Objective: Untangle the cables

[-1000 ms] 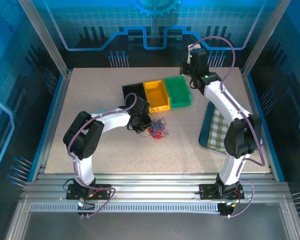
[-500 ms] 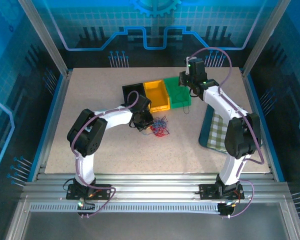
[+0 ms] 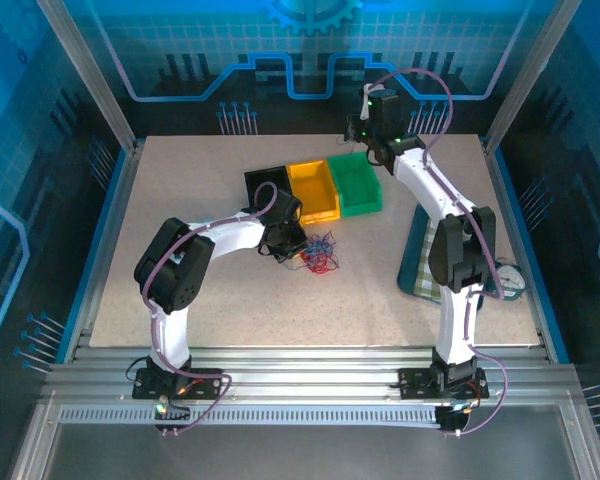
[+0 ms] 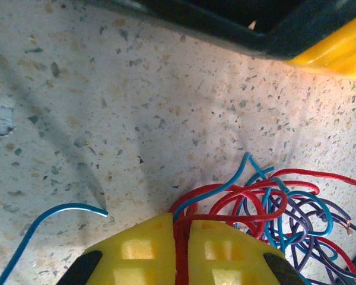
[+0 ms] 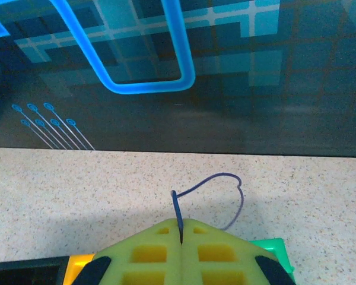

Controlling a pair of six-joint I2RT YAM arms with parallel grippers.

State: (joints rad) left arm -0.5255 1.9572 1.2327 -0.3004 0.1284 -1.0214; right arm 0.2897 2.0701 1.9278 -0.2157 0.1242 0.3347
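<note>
My left gripper (image 4: 181, 227) is clamped on a red cable (image 4: 180, 261); my right gripper (image 5: 181, 233) pinches a dark cable (image 5: 177, 211) near the green bin (image 5: 279, 244)

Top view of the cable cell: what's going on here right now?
Both arms are working on thin wires. The left gripper sits at the red and blue tangle on the table, just in front of the black bin, jaws shut on a red wire. The right gripper hangs at the far end of the green bin, jaws shut on a single dark blue wire that loops free beyond them.
</note>
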